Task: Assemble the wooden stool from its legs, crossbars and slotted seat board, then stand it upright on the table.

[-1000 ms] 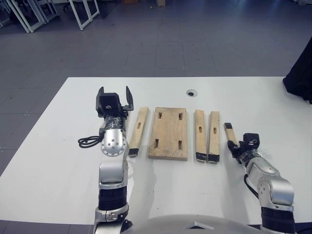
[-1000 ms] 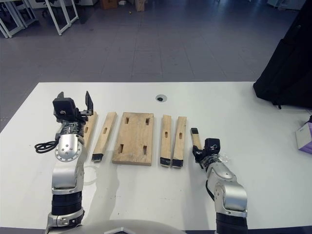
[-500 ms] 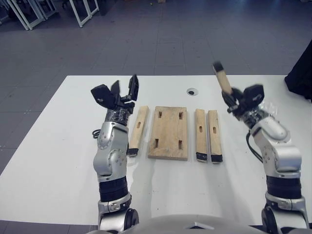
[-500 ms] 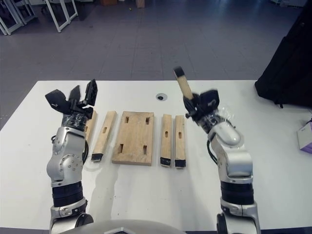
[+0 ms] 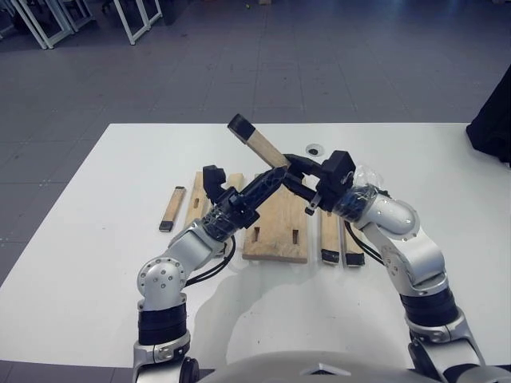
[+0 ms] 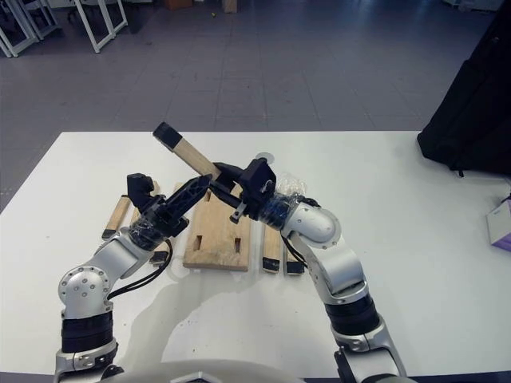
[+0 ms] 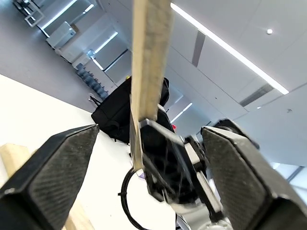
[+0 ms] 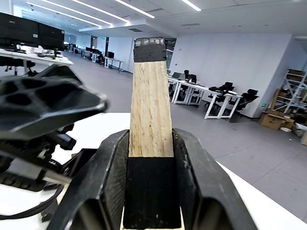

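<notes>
The spare crossbar point(image 5: 168, 209) lies flat on the left. My left arm hides much of the left-hand legs point(image 5: 194, 206). The left gripper point(image 5: 267, 182) is spread either side of the raised crossbar point(image 5: 259, 145), which the right gripper point(image 5: 297, 171) clamps above the seat board point(image 5: 275, 235). The right-hand legs point(image 5: 328, 238) are half covered. The white table point(image 5: 80, 271) runs well past the parts on both sides, with grey floor beyond.

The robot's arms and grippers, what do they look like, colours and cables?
Both arms: rounded silver-grey shells, black joint bands. The left gripper and right gripper are black, the left's pads textured. Black cables loop beside each forearm; clear wrap at the right wrist.
</notes>
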